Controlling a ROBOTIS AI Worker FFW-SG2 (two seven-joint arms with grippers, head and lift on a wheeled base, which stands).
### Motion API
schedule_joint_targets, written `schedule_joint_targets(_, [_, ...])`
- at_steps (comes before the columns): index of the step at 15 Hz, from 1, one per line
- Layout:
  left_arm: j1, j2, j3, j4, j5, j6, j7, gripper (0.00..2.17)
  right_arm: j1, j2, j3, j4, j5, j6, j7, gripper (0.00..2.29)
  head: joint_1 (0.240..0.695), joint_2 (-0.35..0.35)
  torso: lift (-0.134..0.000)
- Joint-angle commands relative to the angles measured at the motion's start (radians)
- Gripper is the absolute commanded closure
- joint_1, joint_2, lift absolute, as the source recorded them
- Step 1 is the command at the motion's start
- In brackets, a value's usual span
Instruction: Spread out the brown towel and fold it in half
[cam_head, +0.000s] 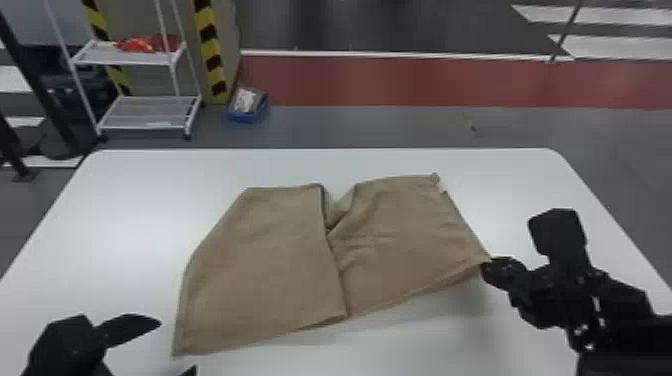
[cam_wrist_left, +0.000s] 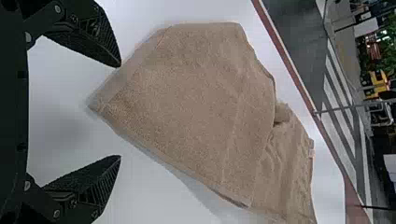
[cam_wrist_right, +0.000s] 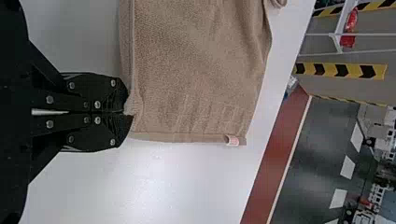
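The brown towel (cam_head: 280, 250) lies across the middle of the table, its left part lapping over at the centre and a V-shaped gap in its far edge. At its near right corner, my right gripper (cam_head: 487, 270) is shut on the towel. In the right wrist view the fingertips of the right gripper (cam_wrist_right: 125, 112) pinch the corner of the towel (cam_wrist_right: 196, 70). My left gripper (cam_head: 177, 345) stands open, left of the towel's near left corner. In the left wrist view, a corner of the towel (cam_wrist_left: 196, 102) points between the spread fingers of the left gripper (cam_wrist_left: 120, 111), not held.
The white table (cam_head: 130, 200) carries the towel, with bare surface on all sides of it. Beyond its far edge stand a white shelf rack (cam_head: 150, 112) and a blue box (cam_head: 247, 105) on the floor.
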Motion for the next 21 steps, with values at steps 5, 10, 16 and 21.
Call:
schedule_joint_targets(5, [0.001, -0.006, -0.065, -0.003, -0.078, -0.007, -0.025, 0.25, 0.013, 0.001, -0.007, -0.017, -0.01, 0.015, 0.0, 1.24, 0.695, -0.08, -0.128])
schedule_joint_targets(10, [-0.097, -0.002, -0.111, 0.082, -0.096, -0.004, -0.039, 0.31, 0.012, 0.001, -0.026, -0.037, -0.011, 0.021, 0.002, 1.24, 0.695, -0.116, -0.128])
schedule_joint_targets(16, [-0.134, 0.015, -0.089, 0.108, -0.104, 0.002, -0.099, 0.42, 0.013, 0.001, -0.043, -0.043, -0.014, 0.024, 0.0, 1.24, 0.695, -0.133, -0.128])
schedule_joint_targets(21, [-0.102, 0.014, -0.066, 0.085, -0.11, 0.002, -0.153, 0.44, 0.005, 0.001, -0.041, -0.043, -0.02, 0.027, 0.0, 1.18, 0.695, -0.12, -0.128])
